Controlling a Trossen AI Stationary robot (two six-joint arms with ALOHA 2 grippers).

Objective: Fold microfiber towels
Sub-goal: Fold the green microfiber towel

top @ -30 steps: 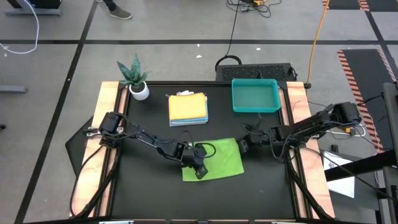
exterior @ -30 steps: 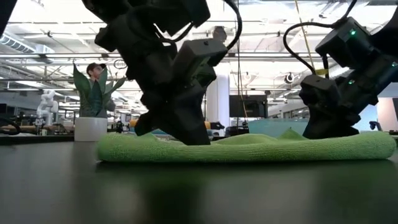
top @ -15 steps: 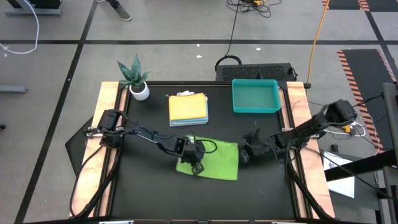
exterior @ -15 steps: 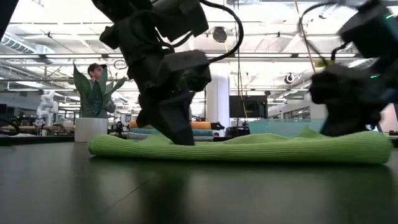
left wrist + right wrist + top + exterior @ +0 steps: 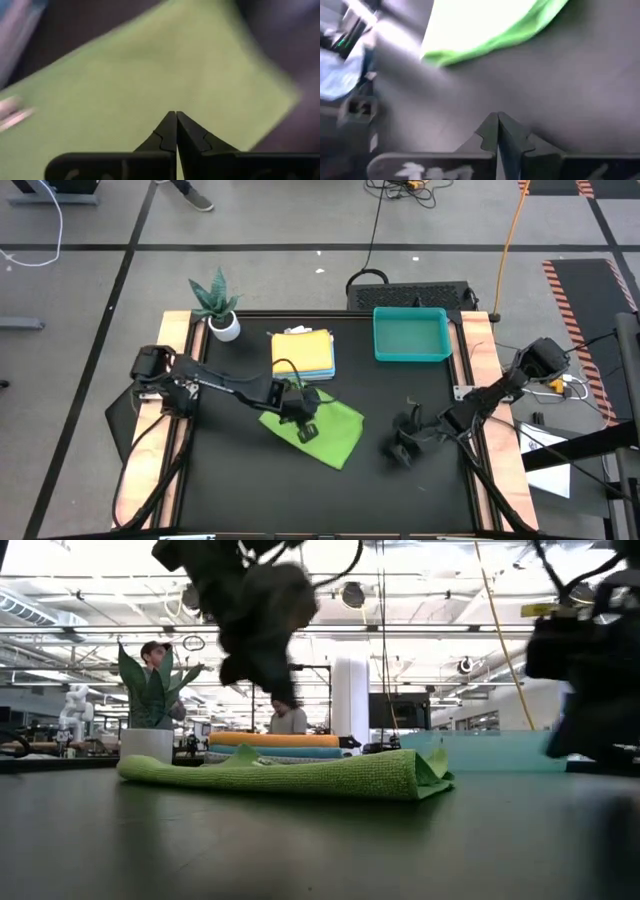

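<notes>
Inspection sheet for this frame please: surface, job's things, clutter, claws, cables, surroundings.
Surface: black table top, wooden side rails.
Job's things: lime green towel lying folded and askew mid-table; stack of folded towels, yellow on top, behind it.
Clutter: teal tray; potted plant at the far left corner.
Claws: left claw shut, over the green towel; right claw shut, over bare table, clear of the towel.
Cables: black and orange leads on the floor beyond the table.
Surroundings: a person's foot at the picture's top edge.

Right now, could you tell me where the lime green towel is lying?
In the high view the lime green towel lies folded on the table's middle, turned askew, just in front of the stacked towels, with the left gripper over it.
</notes>
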